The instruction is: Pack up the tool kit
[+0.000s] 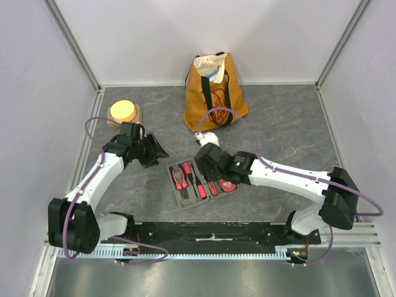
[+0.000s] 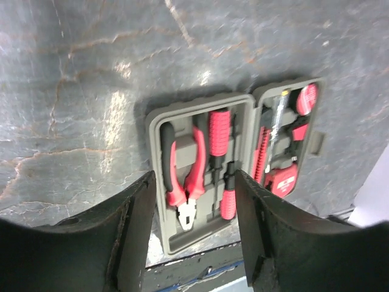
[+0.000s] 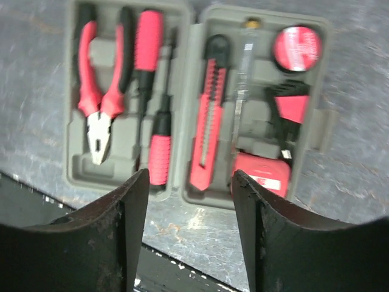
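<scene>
Right gripper, spread and empty, hangs over the open tool case; left gripper, also spread, beside it

Bright, even light, it seems from above, gives soft shadows. The table shows glare in the left wrist view; the right wrist view is slightly blurred.

Left arm: base near-left, reaching forward and inward, wrist angled toward centre.
Left tool: fingers spread wide, nothing between them.
Right arm: base near-right, stretched leftward toward centre, forearm low.
Right tool: fingers spread wide, nothing held.
Tools near each other, apart.
</scene>
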